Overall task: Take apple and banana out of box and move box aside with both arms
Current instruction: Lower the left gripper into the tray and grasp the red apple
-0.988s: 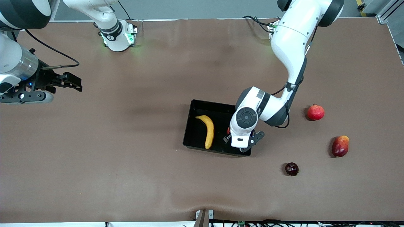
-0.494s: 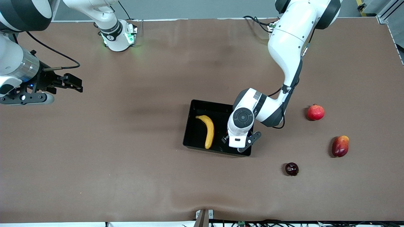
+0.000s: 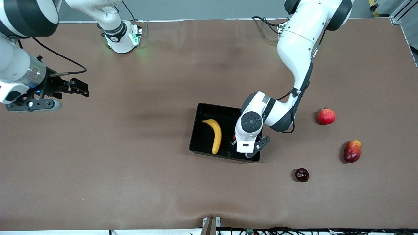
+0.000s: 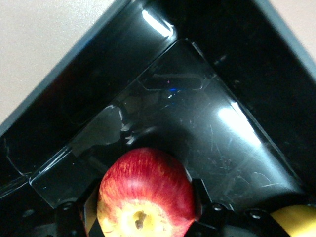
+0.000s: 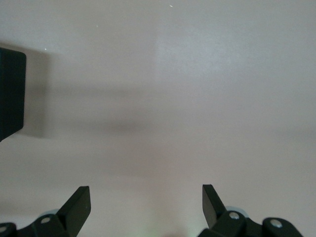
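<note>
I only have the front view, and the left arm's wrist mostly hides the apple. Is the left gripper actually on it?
Observer: Yes. The left wrist view shows the left gripper with a finger against each side of the small red yellow-streaked apple.
Operator: Where does it sit?
Observer: On the floor of the shallow black glossy plastic box, near a corner.
Operator: And the right gripper?
Observer: The right gripper is open, with only bare brown table under it.
</note>
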Controlling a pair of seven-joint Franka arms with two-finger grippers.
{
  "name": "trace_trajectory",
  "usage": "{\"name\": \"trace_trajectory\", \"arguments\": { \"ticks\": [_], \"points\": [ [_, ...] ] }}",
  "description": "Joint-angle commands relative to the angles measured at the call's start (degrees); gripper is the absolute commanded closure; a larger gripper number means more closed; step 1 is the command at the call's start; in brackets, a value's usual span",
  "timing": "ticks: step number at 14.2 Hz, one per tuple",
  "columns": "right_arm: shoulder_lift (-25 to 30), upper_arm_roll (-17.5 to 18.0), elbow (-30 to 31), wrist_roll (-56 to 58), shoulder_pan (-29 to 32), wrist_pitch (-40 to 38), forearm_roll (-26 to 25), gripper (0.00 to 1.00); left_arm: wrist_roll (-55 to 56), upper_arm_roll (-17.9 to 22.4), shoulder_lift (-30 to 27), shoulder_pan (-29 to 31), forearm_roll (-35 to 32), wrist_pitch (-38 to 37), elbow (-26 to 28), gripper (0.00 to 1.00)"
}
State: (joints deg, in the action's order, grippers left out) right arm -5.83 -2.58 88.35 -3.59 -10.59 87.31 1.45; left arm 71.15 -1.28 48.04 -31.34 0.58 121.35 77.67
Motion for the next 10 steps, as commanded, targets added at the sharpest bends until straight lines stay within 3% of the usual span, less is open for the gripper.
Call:
{"name": "trace_trajectory", "arguments": {
  "ticks": [1,10],
  "points": [
    [-1.11,-0.06,-0.90,-2.72,-2.67,1.02,0.13,0.00,0.48,0.31,-2.42,-0.39,-1.45,-0.67,-0.06,1.00],
    [-2.70,-0.15,-0.90,-11.00,-7.60,3.48,1.18,0.00,-2.40,0.75,-12.53,1.10,-1.46,-8.48,-0.41,1.00]
  ]
}}
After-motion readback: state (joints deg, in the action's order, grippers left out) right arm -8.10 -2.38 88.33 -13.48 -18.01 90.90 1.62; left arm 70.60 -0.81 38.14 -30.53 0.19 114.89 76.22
